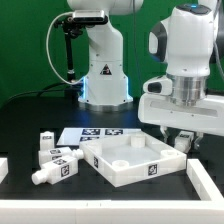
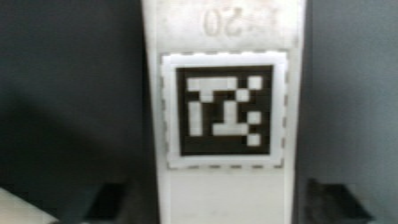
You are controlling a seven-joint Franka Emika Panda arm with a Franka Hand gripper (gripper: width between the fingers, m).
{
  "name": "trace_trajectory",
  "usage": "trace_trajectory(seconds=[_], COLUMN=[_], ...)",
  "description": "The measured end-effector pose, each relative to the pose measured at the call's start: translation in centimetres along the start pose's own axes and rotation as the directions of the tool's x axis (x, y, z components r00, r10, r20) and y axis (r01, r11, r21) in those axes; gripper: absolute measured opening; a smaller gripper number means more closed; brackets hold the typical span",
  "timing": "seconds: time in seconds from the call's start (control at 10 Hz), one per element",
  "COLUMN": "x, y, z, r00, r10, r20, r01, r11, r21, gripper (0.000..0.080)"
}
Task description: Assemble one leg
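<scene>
Several white legs [image 1: 55, 160] with black-and-white tags lie in a cluster on the dark table at the exterior view's left. The large white square tabletop [image 1: 112, 168] lies in the middle, open side up. My gripper [image 1: 178, 141] hangs over a lone leg at the exterior view's right, far from the other legs. In the wrist view a long white tagged leg [image 2: 222, 105], apparently that one, runs between my fingers [image 2: 338, 200]. A dark gap shows on each side of it, so the gripper [image 2: 222, 203] is open. One leg shows in the wrist view.
The marker board [image 1: 100, 132] lies flat behind the tabletop. The arm's white base [image 1: 105, 75] stands at the back. White blocks sit at the front left [image 1: 3, 168] and front right [image 1: 207, 182] corners.
</scene>
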State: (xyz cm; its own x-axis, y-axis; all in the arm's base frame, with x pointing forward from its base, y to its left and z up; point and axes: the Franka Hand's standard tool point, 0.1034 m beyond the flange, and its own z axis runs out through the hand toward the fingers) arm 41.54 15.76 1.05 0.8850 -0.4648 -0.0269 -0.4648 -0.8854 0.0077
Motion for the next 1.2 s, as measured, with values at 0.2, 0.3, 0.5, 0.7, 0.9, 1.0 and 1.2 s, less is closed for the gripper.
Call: trace_trajectory(seconds=[0.2,0.3,0.5,0.7,0.9,1.0,1.2], x=[0.2,1.6,4.1,6.2,7.8,7.0,6.9], y=[0.1,0.6,1.4,2.4,1.4,0.6,0.5], z=[-0.4,-3.3,-6.9,-7.4,-8.1,-7.9,-7.8], r00=[0.999,0.995,0.992,0.951,0.901,0.926,0.923], r10=[-0.033,-0.092,-0.129,-0.305,-0.422,-0.363,-0.371], r20=[0.009,0.031,-0.003,-0.052,-0.100,-0.103,-0.103], r01=[0.033,0.091,0.129,0.307,0.428,0.370,0.378], r11=[0.999,0.996,0.990,0.950,0.903,0.927,0.924], r21=[-0.003,0.009,0.051,0.055,0.049,0.057,0.056], gripper=[0.0624,0.0642,0.0648,0.0649,0.0649,0.0649,0.0649])
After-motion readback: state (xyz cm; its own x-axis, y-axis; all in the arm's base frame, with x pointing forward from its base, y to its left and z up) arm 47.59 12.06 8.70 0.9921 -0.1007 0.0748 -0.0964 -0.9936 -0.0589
